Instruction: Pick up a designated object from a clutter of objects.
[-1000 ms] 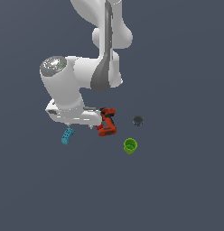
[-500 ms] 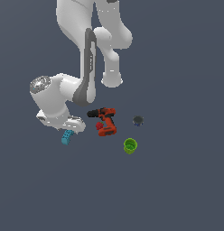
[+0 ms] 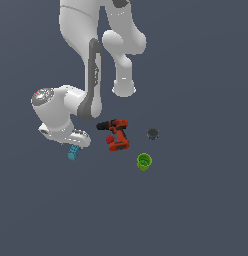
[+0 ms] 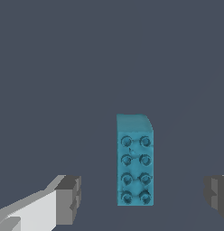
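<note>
The designated object, a teal-blue studded brick [image 3: 73, 152] [image 4: 134, 160], lies flat on the grey floor at the exterior view's left end of the clutter. My gripper [image 4: 143, 194] hangs above it, open, and nothing is held. In the wrist view the brick sits between the two grey fingertips [image 4: 68, 198], apart from both. In the exterior view the white wrist [image 3: 61, 127] covers the fingers and the brick's far end.
A red-and-black drill [image 3: 116, 135] lies just to the exterior view's right of the brick. Farther that way are a small dark round object [image 3: 153, 133] and a lime-green cup [image 3: 144, 161]. The arm's white links [image 3: 91, 65] rise behind them.
The arm has swung toward the exterior view's left, off the drill, and its wrist now hangs over the teal brick. The objects have not moved.
</note>
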{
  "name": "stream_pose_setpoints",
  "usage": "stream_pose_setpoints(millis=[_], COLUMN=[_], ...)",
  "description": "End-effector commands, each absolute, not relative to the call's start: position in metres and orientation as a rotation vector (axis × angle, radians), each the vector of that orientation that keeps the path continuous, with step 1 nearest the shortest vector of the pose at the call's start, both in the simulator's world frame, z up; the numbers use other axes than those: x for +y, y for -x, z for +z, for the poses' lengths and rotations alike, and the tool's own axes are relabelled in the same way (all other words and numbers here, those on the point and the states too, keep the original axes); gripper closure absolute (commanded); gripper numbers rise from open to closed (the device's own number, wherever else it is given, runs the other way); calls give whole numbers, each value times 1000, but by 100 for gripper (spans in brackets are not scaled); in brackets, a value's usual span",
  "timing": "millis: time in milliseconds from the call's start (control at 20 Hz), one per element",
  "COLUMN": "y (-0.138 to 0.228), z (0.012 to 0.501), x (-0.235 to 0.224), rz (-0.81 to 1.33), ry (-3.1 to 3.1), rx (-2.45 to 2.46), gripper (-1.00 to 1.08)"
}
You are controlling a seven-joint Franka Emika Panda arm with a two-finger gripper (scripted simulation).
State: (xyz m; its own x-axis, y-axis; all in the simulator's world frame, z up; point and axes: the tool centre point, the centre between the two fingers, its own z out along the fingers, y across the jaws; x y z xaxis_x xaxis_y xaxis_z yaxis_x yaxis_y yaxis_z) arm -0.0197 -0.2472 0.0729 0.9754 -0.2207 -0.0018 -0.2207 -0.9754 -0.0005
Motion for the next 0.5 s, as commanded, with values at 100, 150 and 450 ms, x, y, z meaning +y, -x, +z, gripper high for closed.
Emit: stream_pose_setpoints(millis=[100, 150, 450], y=[20, 20, 21], z=[65, 61, 32], x=[-247, -247, -248], rz=[3, 3, 1], ry=[3121, 3121, 3122], rx=[348, 348, 349], gripper=[-92, -92, -92])
